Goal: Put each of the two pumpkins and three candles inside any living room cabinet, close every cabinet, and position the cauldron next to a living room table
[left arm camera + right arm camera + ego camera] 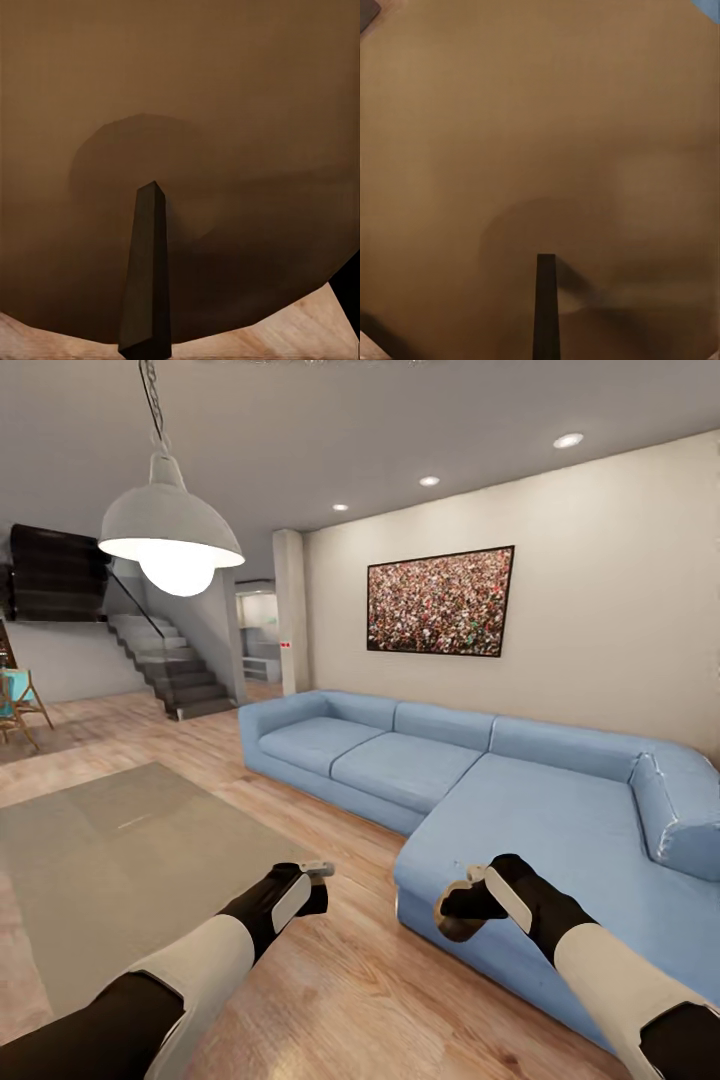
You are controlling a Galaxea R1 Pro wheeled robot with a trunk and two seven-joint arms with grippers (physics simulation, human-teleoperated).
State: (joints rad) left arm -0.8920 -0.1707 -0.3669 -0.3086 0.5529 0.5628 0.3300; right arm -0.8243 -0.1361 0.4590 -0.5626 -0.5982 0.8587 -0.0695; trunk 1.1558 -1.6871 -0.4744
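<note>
Left gripper (318, 870): low over the wood floor (350, 980), near the coffee table's corner; the left wrist view looks close onto a brown-tan rounded surface with one dark finger (146, 270) across it. Whether the jaws are apart or together, I cannot tell.
Right gripper (462, 905): by the sofa's front edge, a tan-brown rounded thing, seemingly a candle (447, 922), at its tip; gripped or not, I cannot tell. Right wrist view: a tan surface close up with one dark finger (545, 307).
Sofa (480, 780): blue, L-shaped, along the wall under a framed picture (441, 601).
Coffee table: grey, low, left arm side.
Lamp (170, 540): white pendant, lit.
Stairs (165, 660): far end.
</note>
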